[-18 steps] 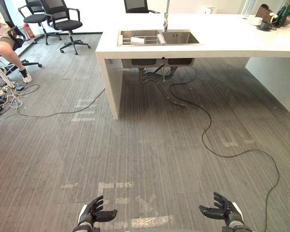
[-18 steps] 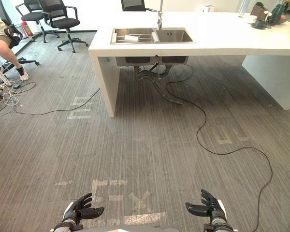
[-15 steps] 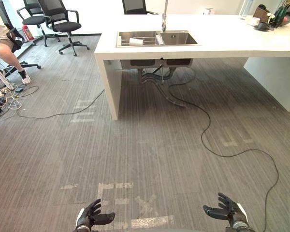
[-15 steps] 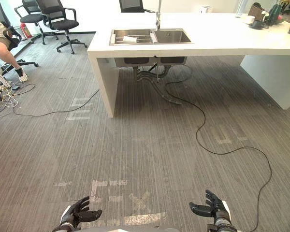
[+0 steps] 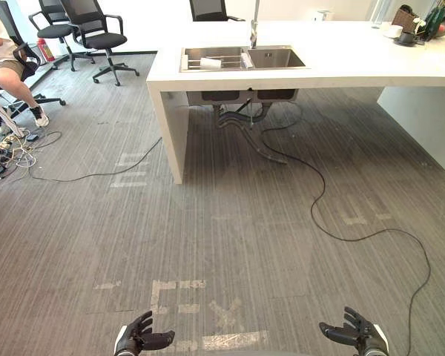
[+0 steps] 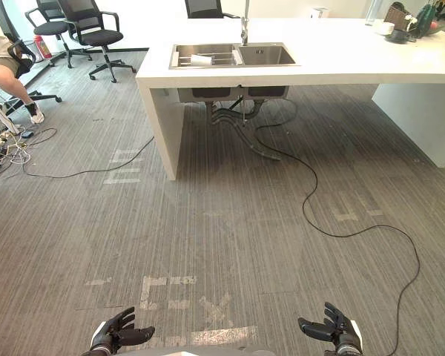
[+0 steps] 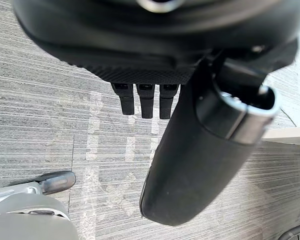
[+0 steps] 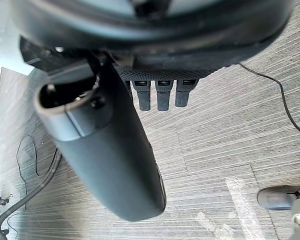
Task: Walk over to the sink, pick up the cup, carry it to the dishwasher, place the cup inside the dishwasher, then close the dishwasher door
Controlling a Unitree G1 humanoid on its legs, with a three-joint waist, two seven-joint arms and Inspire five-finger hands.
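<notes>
Far ahead, a steel double sink (image 5: 241, 58) is set into a long white counter (image 5: 341, 70), with a tap (image 5: 254, 30) behind it. A small white object (image 5: 211, 62) lies in the sink's left basin; whether it is the cup is too small to tell. Low at the near edge of the eye views my left hand (image 5: 139, 341) and right hand (image 5: 356, 335) hang open over the carpet, holding nothing. The wrist views show each thumb (image 7: 200, 150) (image 8: 110, 150) and straight fingers (image 7: 146, 102) above bare floor.
Office chairs (image 5: 96, 33) stand at the far left, where a person (image 5: 4, 63) sits beside a tangle of cables (image 5: 7, 148). A black cable (image 5: 319, 193) snakes from under the sink across the carpet. Tape marks (image 5: 178, 285) lie near me. Small items (image 5: 408, 30) sit on the counter's right end.
Both hands have moved slightly toward the near edge of the eye views, still open. The view has shifted slightly; nothing on the counter has moved.
</notes>
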